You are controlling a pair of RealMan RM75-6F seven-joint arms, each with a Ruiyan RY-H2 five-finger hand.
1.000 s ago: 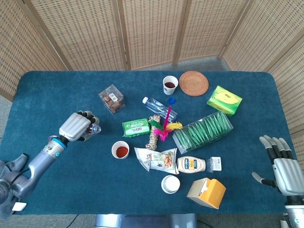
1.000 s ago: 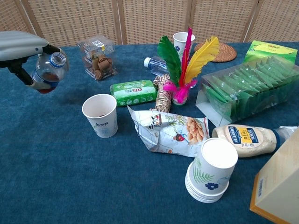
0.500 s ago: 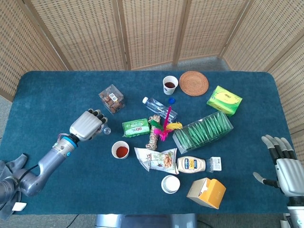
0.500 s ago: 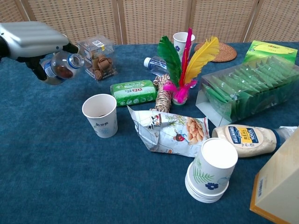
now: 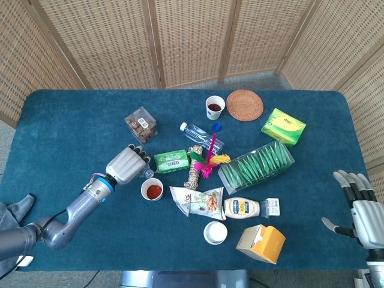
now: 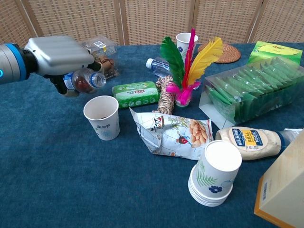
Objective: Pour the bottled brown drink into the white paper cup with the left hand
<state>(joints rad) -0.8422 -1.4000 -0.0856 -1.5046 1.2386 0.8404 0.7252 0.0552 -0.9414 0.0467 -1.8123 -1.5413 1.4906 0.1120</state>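
Sideways, bottle [image 6: 84,81] under left-hand fingers [image 6: 64,87].

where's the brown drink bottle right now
In the chest view the bottle lies tipped in the left hand, just above and left of the white paper cup, near the green pack.

The left arm reaches in from the lower left, forearm angled up and to the right above the tabletop. Its left hand [image 5: 127,164] has the back turned upward and fingers [image 5: 139,152] curled closed around what it holds — knuckles face the camera in the head view. The right hand [image 5: 363,213] sits at the lower right edge, fingers [image 5: 352,183] apart and extended — holding nothing.
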